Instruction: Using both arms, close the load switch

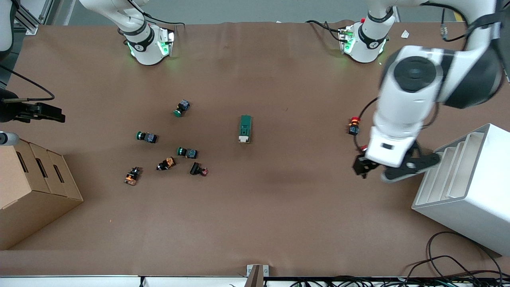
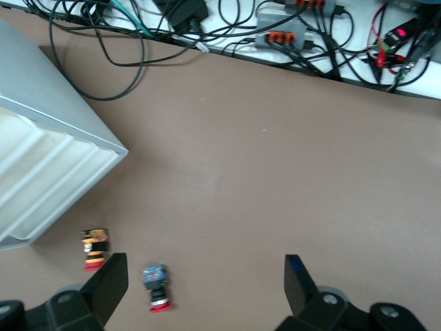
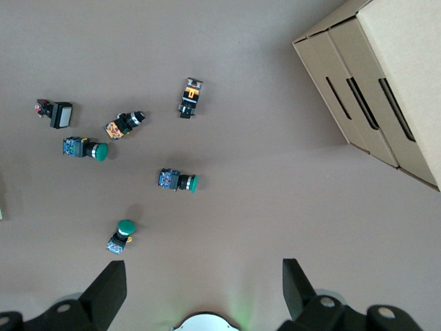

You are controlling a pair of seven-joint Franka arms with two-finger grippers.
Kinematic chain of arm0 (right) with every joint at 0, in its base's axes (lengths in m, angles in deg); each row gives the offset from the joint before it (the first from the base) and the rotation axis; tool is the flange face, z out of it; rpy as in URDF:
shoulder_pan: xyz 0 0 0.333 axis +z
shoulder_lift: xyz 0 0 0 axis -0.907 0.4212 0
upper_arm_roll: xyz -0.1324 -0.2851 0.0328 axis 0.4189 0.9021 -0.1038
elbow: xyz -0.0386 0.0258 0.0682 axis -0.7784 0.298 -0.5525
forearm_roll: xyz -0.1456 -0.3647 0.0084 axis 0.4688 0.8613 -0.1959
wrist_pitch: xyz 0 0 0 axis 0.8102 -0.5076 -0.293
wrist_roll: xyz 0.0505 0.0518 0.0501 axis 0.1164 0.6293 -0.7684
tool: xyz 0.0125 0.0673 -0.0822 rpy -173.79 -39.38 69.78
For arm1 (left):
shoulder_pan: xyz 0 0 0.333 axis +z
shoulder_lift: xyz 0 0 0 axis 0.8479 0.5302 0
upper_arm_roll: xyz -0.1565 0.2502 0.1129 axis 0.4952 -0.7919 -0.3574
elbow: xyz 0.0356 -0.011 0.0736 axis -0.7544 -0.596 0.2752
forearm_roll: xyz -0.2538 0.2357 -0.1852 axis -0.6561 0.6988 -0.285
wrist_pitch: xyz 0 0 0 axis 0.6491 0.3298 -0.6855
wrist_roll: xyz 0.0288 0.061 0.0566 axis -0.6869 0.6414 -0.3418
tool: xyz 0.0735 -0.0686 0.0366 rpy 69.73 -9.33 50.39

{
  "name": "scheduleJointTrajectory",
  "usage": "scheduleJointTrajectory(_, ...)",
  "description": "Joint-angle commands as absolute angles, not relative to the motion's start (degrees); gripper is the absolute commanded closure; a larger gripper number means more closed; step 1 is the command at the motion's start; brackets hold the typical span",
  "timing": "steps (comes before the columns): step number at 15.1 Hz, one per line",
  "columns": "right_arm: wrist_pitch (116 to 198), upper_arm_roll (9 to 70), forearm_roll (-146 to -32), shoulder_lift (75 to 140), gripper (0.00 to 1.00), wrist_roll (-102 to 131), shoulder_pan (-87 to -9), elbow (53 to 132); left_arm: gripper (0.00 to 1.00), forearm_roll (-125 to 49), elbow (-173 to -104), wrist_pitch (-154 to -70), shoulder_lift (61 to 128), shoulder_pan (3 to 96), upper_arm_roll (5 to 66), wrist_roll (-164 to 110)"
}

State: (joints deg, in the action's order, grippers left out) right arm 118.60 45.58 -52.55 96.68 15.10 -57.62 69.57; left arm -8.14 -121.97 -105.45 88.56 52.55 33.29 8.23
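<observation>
The load switch (image 1: 245, 128), a dark green block with a cream-white end, lies alone mid-table, with its cream end toward the front camera. My left gripper (image 1: 387, 167) is open and empty, above the table beside the white rack and well off from the switch toward the left arm's end. In the left wrist view its open fingers (image 2: 298, 279) frame bare table and a small red-capped button (image 2: 157, 286). My right gripper (image 1: 50, 112) hangs open and empty at the right arm's end of the table, near the cardboard box. The right wrist view shows its fingers (image 3: 110, 289) wide apart.
Several push buttons lie between the switch and the right arm's end: green-capped (image 1: 181, 108) (image 1: 146, 136) (image 1: 187, 152), orange (image 1: 166, 163) (image 1: 132, 175), red-and-black (image 1: 198, 170). A red button (image 1: 354, 126) lies near the left arm. A cardboard box (image 1: 32, 187) and a white rack (image 1: 462, 183) stand at the table's ends.
</observation>
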Motion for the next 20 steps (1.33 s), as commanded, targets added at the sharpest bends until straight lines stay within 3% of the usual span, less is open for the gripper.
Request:
scheduleJointTrajectory(1, 117.7, 42.7, -52.5, 94.8, 0.00, 14.9, -59.7, 69.8, 0.00, -13.7, -122.8, -102.4, 84.5, 55.9, 33.1, 0.4)
scheduleJointTrajectory(6, 117.8, 39.5, -52.0, 92.1, 0.00, 14.8, -63.2, 72.5, 0.00, -23.3, -124.9, -92.9, 76.5, 62.1, 32.0, -11.5)
scheduleJointTrajectory(10, 118.0, 37.8, -51.9, 90.1, 0.00, 14.8, -65.0, 74.5, 0.00, -27.7, -130.6, -90.7, 69.0, 63.4, 29.1, -15.0)
scheduleJointTrajectory(15, 118.4, 37.0, -51.7, 87.3, 0.00, 16.4, -65.3, 76.6, 0.00, -29.4, -131.8, -85.8, 66.3, 63.3, 25.4, -23.1)
scheduleJointTrajectory(20, 118.0, 34.8, -51.8, 85.5, 0.00, 20.6, -65.4, 77.1, 0.00, -31.6, -137.1, -85.6, 61.4, 62.3, 25.0, -28.1)
